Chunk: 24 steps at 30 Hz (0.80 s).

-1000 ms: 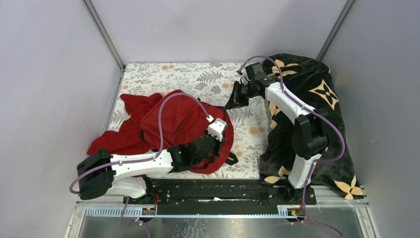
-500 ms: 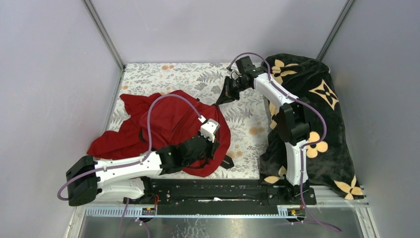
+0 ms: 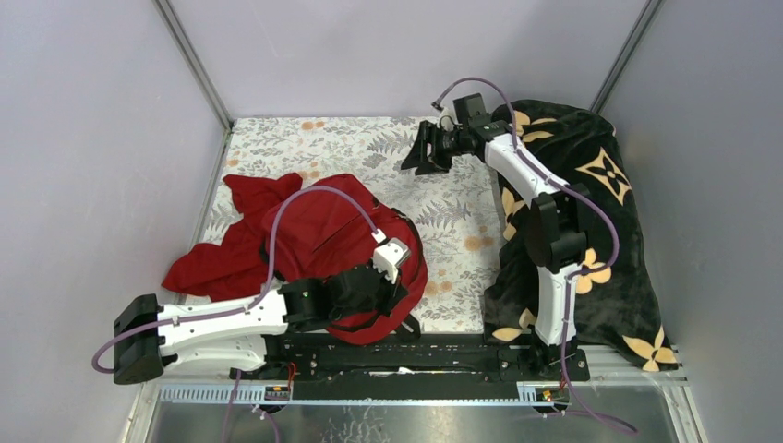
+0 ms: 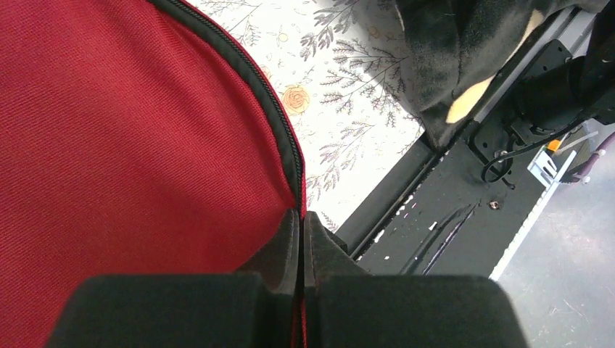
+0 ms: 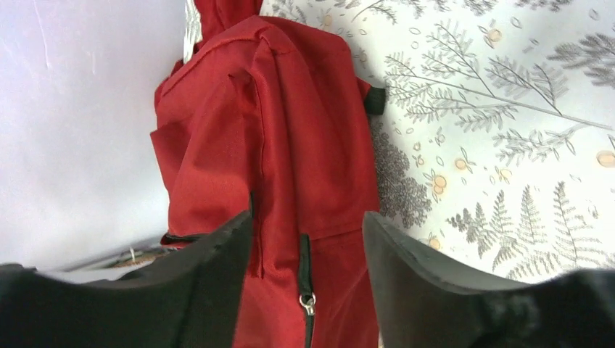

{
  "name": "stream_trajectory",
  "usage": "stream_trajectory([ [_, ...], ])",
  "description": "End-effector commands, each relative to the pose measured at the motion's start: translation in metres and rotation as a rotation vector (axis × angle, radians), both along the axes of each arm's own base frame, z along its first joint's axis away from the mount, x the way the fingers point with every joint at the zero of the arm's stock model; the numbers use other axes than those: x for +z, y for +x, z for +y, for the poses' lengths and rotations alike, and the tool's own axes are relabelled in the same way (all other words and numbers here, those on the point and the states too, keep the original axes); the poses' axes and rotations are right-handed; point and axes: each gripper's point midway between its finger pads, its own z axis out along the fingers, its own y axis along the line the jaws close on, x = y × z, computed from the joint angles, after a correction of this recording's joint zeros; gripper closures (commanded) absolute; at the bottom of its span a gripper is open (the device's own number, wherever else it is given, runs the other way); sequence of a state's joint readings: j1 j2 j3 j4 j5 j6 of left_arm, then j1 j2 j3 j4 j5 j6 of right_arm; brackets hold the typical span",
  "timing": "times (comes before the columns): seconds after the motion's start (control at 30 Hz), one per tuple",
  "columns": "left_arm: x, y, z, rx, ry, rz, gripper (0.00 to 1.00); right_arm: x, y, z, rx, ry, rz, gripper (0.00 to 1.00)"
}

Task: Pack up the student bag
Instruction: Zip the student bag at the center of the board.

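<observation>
Left gripper [image 4: 299,232] clamps the student bag [image 4: 130,145], seemingly at its zipper edge; right gripper [image 5: 306,217] gapes empty.

No legible text, label, brand, number or sign on anything in view.

Left gripper [image 3: 399,288] on student bag [image 3: 323,226]

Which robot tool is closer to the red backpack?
Left. The left tool is shut on the backpack's edge; the right tool hangs open above the flowery cloth, well apart.
</observation>
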<state>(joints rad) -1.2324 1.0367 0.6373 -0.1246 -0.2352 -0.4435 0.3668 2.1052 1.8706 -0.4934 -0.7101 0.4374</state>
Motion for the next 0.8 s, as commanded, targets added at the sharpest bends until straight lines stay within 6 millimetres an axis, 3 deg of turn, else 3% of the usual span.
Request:
stream_trajectory([
  [0.0, 0.027, 0.008, 0.0, 0.034, -0.045, -0.045, 1.0, 0.056, 0.002, -0.015, -0.087, 0.044, -0.186, 0.31],
  [0.1, 0.04, 0.018, 0.002, 0.083, -0.04, -0.072, 1.0, 0.053, 0.0, -0.044, -0.209, 0.002, -0.19, 0.26],
  [0.2, 0.056, 0.031, 0.01, 0.165, -0.011, -0.1, 0.43, 0.048, -0.015, -0.069, -0.293, 0.013, -0.174, 0.27],
  [0.23, 0.063, 0.036, 0.013, 0.194, -0.008, -0.11, 0.28, 0.046, -0.021, -0.073, -0.305, 0.012, -0.172, 0.28],
  [0.3, 0.075, 0.049, 0.018, 0.262, -0.039, -0.105, 0.15, 0.045, -0.04, -0.076, -0.3, 0.015, -0.177, 0.31],
  [0.43, 0.075, 0.095, 0.032, 0.364, -0.111, 0.136, 0.23, 0.031, -0.072, -0.078, -0.281, -0.041, -0.184, 0.31],
  [0.53, 0.075, 0.118, 0.032, 0.422, -0.158, 0.237, 0.25, 0.018, -0.095, -0.072, -0.249, -0.058, -0.18, 0.32],
  [0.67, 0.075, 0.136, 0.005, 0.422, -0.2, 0.322, 0.25, -0.001, -0.111, -0.067, -0.232, -0.066, -0.15, 0.34],
  [0.77, 0.064, 0.151, -0.013, 0.467, -0.215, 0.393, 0.32, -0.009, -0.113, -0.065, -0.235, -0.057, -0.124, 0.35],
])
